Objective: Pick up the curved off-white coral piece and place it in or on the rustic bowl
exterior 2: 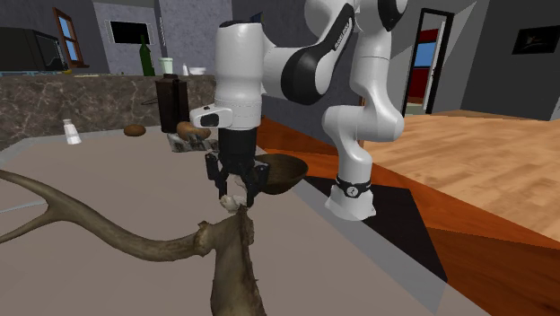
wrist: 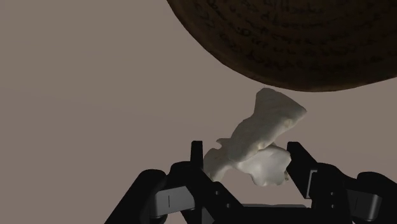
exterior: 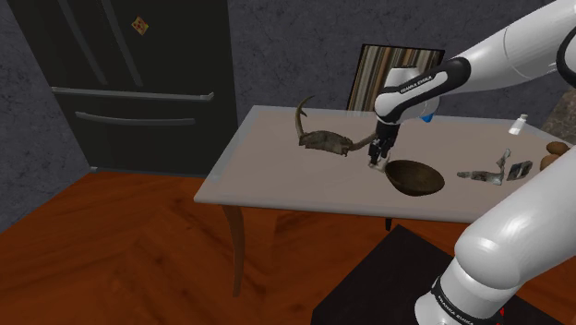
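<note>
The off-white curved coral piece [wrist: 261, 127] lies between the two black fingers of my gripper [wrist: 248, 156], and both fingers press against its sides. The coral [exterior 2: 235, 205] sits low at the tabletop, right under the gripper [exterior 2: 237, 193]. In the shoulder view the gripper [exterior: 377, 164] points straight down just left of the dark brown rustic bowl [exterior: 415, 177]. The bowl [wrist: 286, 38] stands a short way beyond the coral, its rough outer wall close to the piece's far tip. From the second exterior view the bowl [exterior 2: 283, 169] is just behind the gripper.
A large antler with a skull piece [exterior: 323, 140] lies on the grey table [exterior: 277, 175], to the gripper's left in the shoulder view. Small metal items [exterior: 489, 174] and a white bottle [exterior: 522, 125] sit past the bowl. A striped chair [exterior: 388, 74] stands behind the table.
</note>
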Robot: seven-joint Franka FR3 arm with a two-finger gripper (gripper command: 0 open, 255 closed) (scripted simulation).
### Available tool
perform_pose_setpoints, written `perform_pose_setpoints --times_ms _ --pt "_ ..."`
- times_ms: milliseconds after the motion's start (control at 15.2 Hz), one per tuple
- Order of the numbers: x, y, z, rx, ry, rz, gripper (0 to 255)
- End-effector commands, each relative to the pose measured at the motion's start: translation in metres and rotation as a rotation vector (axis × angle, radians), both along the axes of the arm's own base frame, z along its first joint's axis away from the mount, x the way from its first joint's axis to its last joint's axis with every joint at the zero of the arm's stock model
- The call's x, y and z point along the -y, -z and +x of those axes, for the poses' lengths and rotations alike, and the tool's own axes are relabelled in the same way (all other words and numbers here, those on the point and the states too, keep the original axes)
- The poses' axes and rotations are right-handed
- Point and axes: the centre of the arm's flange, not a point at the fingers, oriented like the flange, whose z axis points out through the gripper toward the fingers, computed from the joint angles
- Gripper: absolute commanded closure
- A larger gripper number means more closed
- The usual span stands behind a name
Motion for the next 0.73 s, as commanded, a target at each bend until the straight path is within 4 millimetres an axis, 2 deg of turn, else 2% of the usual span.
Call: perform_pose_setpoints --times_ms 0,660 --pt "0.0 -0.012 -0.001 0.0 0.0 0.0 255" --pt "0.0 -0.064 -0.001 0.0 0.0 0.0 255"
